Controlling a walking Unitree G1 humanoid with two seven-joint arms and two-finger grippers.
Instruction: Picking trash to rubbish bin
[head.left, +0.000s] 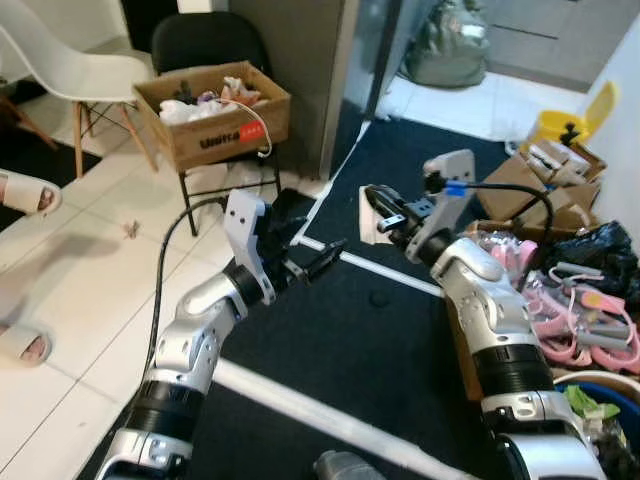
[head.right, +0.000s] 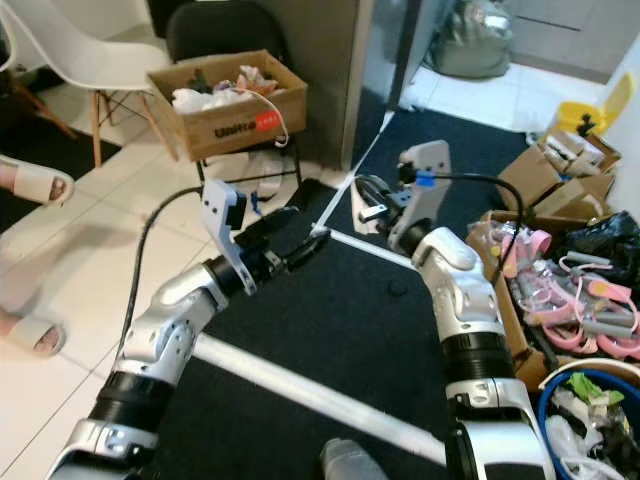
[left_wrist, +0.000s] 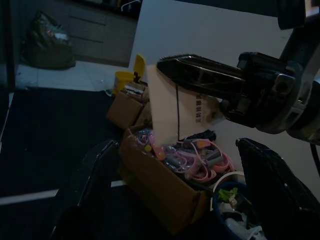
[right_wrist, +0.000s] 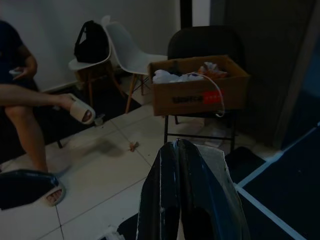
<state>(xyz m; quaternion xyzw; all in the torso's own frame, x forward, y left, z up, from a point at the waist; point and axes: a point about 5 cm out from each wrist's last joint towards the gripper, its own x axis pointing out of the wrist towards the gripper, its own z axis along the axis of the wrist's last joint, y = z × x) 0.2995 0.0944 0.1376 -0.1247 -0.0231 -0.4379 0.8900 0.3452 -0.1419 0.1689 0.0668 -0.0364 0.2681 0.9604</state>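
- Our right gripper (head.left: 385, 222) is pinched on a white paper scrap (head.left: 372, 215), held up over the dark mat (head.left: 330, 330).
- Left gripper (head.left: 318, 262) is spread, holding nothing.
- Blue rubbish bin (head.right: 560, 400) sits at our right by the cardboard box (head.right: 510, 290); the drop is still to do.

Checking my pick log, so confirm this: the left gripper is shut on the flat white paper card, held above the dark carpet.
Not quite. The right gripper is the one shut on the flat white paper card, as the right wrist view shows. The left gripper is open and holds nothing. The card is indeed held above the dark carpet.
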